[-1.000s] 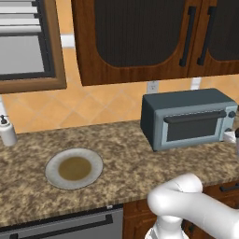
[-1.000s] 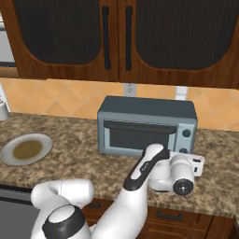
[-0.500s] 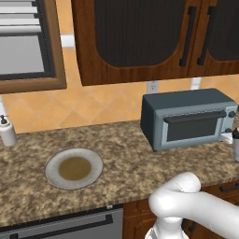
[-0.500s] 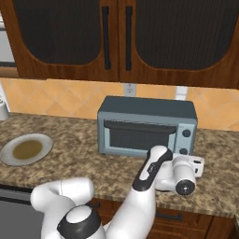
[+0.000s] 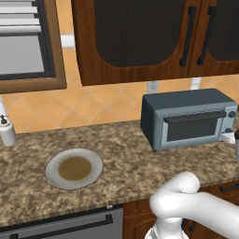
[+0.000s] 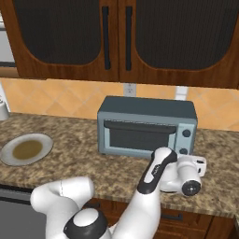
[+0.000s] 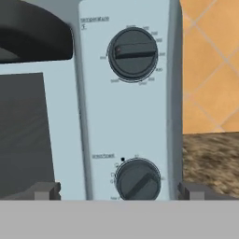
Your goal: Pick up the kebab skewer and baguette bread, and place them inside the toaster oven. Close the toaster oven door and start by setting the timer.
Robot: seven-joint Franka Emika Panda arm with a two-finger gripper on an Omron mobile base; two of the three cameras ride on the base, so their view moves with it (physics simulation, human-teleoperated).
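I see the toaster oven (image 6: 147,126) at centre frame on the counter (image 6: 74,154), its door (image 6: 140,135) shut; I cannot tell what is inside. My gripper (image 7: 119,190), jaws spread wide and empty, faces the lower knob (image 7: 138,181) at bottom centre of the hand view. The plate (image 5: 74,168) at lower left holds only a brown patch.

Kitchen: granite counter (image 5: 121,154), wood cabinets (image 6: 116,42).

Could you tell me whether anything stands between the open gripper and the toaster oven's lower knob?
Nothing visible does: the gripper faces the lower knob of the toaster oven directly, one fingertip at each side.
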